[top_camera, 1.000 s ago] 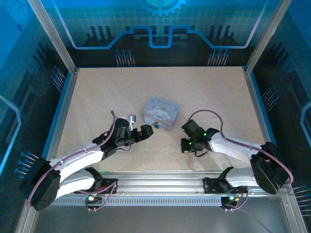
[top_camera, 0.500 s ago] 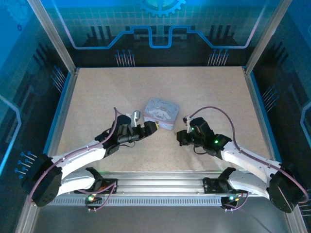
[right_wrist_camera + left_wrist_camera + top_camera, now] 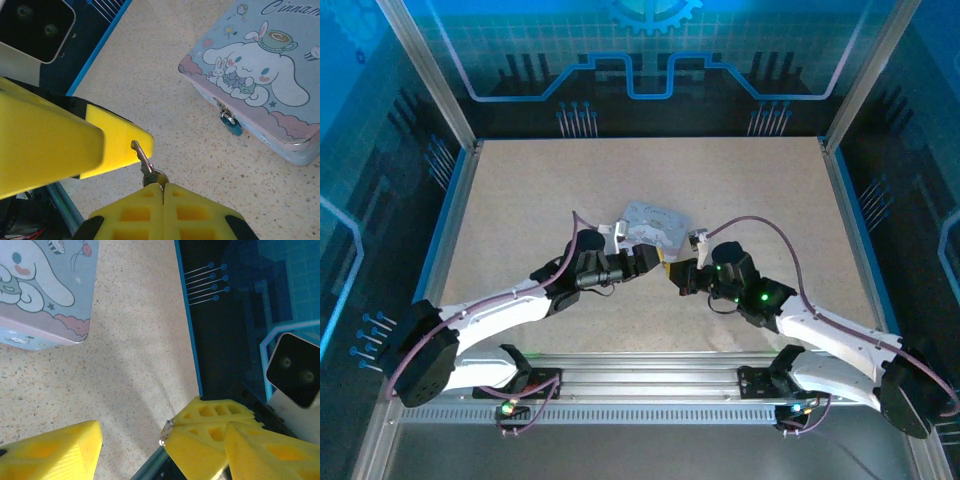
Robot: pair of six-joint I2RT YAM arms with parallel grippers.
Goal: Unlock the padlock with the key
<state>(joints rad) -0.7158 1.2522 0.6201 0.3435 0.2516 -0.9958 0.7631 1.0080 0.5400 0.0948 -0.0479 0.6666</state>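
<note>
Pinching the key (image 3: 145, 163) by its round bow, my right gripper (image 3: 162, 188) has its ribbed yellow fingers pressed flat together. The thin silvery blade points up, its tip right at the edge of a smooth yellow finger (image 3: 115, 145) of my left gripper (image 3: 648, 258), whose jaws stand apart with nothing clamped. The padlock (image 3: 230, 123), a small teal body on a metal shackle, hangs at the front wall of the pastel cartoon-lidded tin (image 3: 250, 75) on the speckled beige table (image 3: 200, 165). A second ago my grippers were well apart; now they meet just before the tin, and the left jaws have narrowed.
</note>
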